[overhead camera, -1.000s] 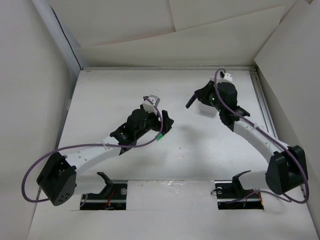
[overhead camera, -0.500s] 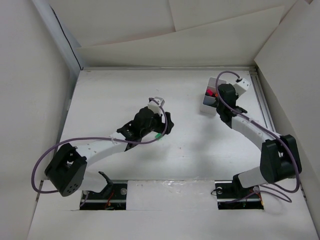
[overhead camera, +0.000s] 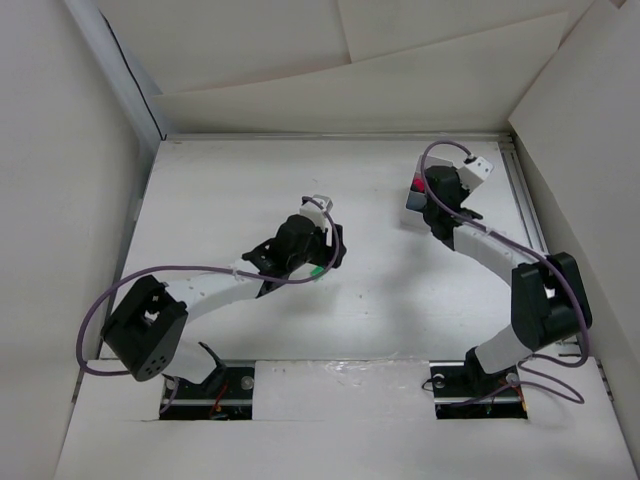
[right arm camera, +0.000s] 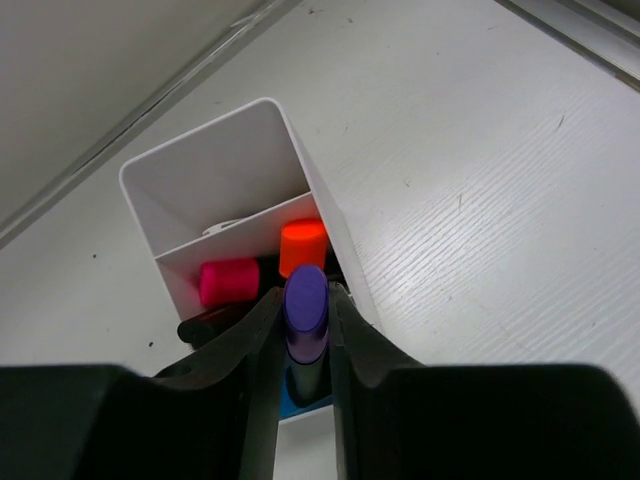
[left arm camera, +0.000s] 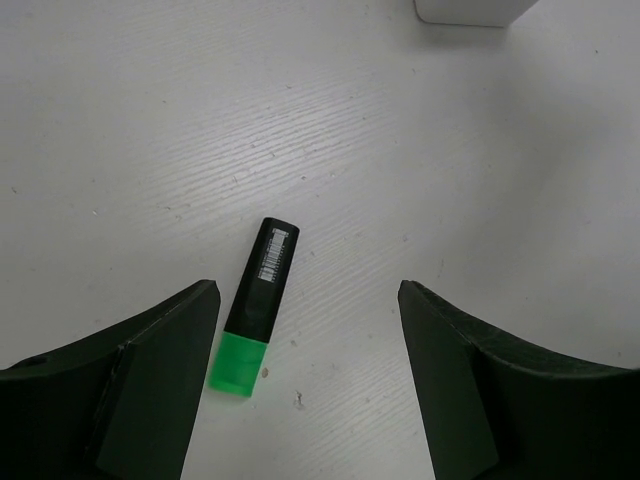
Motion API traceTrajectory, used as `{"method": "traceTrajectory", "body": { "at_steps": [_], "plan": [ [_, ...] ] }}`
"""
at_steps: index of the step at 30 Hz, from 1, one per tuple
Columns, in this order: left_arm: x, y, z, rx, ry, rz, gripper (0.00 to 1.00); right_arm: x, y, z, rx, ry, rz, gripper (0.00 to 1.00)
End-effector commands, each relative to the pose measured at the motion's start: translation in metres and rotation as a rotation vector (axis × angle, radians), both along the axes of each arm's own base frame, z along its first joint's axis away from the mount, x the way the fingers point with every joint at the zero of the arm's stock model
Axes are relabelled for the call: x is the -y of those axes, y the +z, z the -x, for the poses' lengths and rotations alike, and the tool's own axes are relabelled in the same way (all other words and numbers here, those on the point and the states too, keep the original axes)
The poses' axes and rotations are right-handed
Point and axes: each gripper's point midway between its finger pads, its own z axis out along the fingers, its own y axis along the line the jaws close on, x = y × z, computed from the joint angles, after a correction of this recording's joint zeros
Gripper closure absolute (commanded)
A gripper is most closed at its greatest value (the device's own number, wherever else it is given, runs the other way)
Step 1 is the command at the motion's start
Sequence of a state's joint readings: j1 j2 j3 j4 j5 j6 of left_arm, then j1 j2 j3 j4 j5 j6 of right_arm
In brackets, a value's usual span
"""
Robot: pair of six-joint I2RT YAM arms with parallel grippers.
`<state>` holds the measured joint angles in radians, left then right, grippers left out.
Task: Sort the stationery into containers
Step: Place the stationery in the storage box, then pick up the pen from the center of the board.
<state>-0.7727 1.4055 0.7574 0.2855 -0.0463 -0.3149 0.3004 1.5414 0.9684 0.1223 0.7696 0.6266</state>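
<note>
Right end effector [right arm camera: 305, 340], pointing nearer level than down, clamps a purple-capped marker [right arm camera: 305, 298] above the white organiser [right arm camera: 215, 160]. Left end effector [left arm camera: 308, 345] hangs spread wide over a black green-ended marker [left arm camera: 256, 300] flat on the worktop [left arm camera: 450, 180].

You can see four markers. One green-ended marker [left arm camera: 250, 320] lies alone near the middle of the bench [left arm camera: 470, 190]. Three are at the one white organiser [right arm camera: 230, 170] by the far right corner: one pink-capped marker [right arm camera: 228, 280], one orange-capped marker [right arm camera: 303, 245] and one purple-capped marker [right arm camera: 306, 300]. One blue bit [right arm camera: 297, 405] shows too; you cannot tell what it is.
</note>
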Motion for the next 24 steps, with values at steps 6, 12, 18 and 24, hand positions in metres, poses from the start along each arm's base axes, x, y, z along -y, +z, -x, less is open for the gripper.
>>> {"method": "traceTrajectory", "body": {
  "at_steps": [6, 12, 18, 24],
  "plan": [
    [0.002, 0.019, -0.014, 0.033, 0.048, -0.004, 0.31, -0.017, 0.036, -0.005, 0.105, 0.028, -0.036, 0.53],
    [-0.007, 0.023, -0.014, 0.014, 0.101, -0.011, 0.31, -0.019, 0.050, 0.008, 0.138, 0.073, -0.066, 0.47],
    [-0.035, -0.009, 0.005, -0.062, 0.168, -0.071, 0.36, -0.029, 0.061, 0.034, 0.167, 0.180, -0.117, 0.45],
    [-0.041, -0.028, 0.026, -0.130, 0.142, -0.064, 0.42, -0.051, 0.078, 0.048, 0.191, 0.328, -0.151, 0.62]
  ]
}}
